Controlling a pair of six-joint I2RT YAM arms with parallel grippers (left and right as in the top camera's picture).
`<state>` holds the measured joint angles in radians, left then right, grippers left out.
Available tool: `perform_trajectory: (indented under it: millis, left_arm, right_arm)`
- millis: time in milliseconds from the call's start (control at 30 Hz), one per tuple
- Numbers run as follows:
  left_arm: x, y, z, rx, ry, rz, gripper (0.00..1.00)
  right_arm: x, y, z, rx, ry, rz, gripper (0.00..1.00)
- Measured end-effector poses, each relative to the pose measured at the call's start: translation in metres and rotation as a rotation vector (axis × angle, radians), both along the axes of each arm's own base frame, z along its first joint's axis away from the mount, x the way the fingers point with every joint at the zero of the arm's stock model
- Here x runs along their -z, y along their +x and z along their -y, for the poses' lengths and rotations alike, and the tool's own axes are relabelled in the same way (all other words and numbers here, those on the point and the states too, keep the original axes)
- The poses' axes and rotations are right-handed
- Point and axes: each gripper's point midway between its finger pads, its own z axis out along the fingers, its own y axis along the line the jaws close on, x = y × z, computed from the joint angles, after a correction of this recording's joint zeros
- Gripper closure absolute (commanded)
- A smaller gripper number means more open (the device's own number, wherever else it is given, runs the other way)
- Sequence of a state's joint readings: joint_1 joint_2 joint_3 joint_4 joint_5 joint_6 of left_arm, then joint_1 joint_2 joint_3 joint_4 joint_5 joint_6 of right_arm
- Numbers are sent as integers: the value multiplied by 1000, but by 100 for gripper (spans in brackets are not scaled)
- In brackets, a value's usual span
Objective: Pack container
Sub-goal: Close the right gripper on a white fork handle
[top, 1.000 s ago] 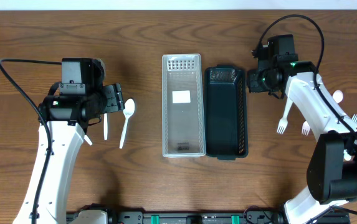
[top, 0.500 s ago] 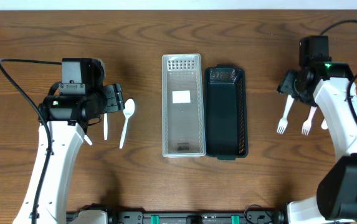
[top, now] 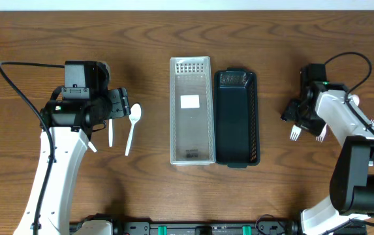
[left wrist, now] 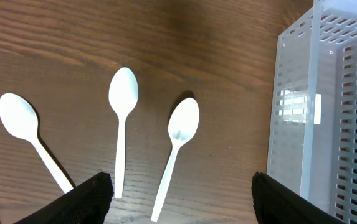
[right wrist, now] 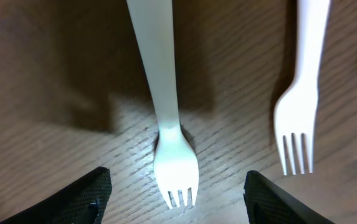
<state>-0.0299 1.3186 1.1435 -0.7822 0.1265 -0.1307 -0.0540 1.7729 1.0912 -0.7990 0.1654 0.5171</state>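
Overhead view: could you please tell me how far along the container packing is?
Done: nothing yet; the clear container and black container hold no cutlery. In hand: nothing; the right gripper hangs open over a fork, the left gripper open above the spoons. Left: all the cutlery, lying on the table.

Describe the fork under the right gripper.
The fork is white and looks like plastic, in one piece: a long flat handle widening into a head with short tines. It lies flat on the wooden table, tines toward the bottom of the wrist view. It sits centred between the open fingers of the right gripper, which do not touch it. A second fork lies beside it, apart.
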Motion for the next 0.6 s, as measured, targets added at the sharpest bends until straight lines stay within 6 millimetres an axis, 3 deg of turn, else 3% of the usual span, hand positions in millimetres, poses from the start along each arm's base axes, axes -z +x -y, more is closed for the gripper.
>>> perform_trajectory:
  millis: [267,600]
  left_arm:
    - [1,-2,0,0,0,-7,25]
    - [3,-5,0,0,1,-22,26]
  right_arm:
    - [20,-6,-4,0,18,21,28]
    - [21,5,-7,-32,33,67,26]
